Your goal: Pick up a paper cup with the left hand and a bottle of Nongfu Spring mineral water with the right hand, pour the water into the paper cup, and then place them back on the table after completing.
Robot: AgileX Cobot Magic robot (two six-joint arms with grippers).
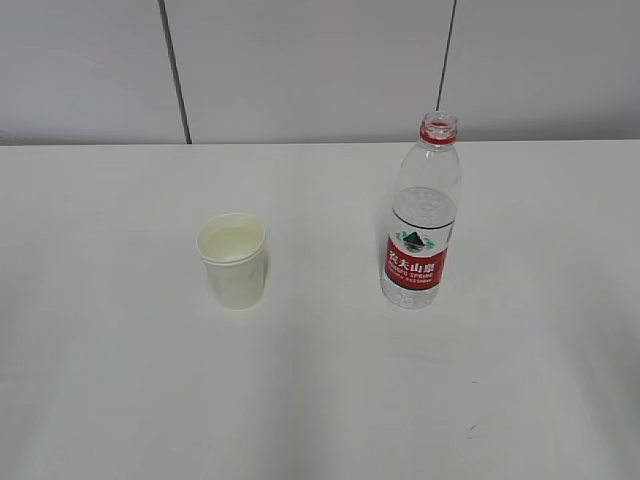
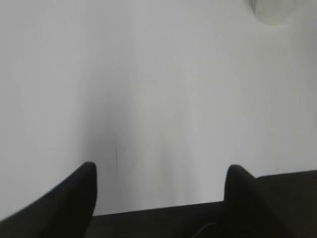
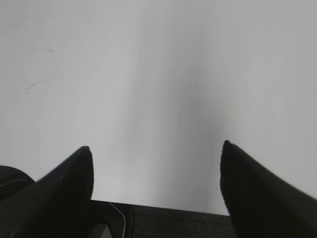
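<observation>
Since both grippers, left hand (image 2: 158, 191) and right hand (image 3: 156, 171), hover spread and empty over the table (image 1: 120, 400), we first centre the left fingers around the paper cup (image 1: 233, 262), upright left of the uncapped bottle (image 1: 422, 215), gripping mid-wall gently.

paper cup (image 2: 271, 11) blurred, cut off at top edge

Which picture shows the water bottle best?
The exterior view: the uncapped Nongfu Spring bottle stands whole and upright on the table, right of the paper cup. The right wrist view shows only bare table between open fingers; the left wrist view shows no bottle either.
</observation>
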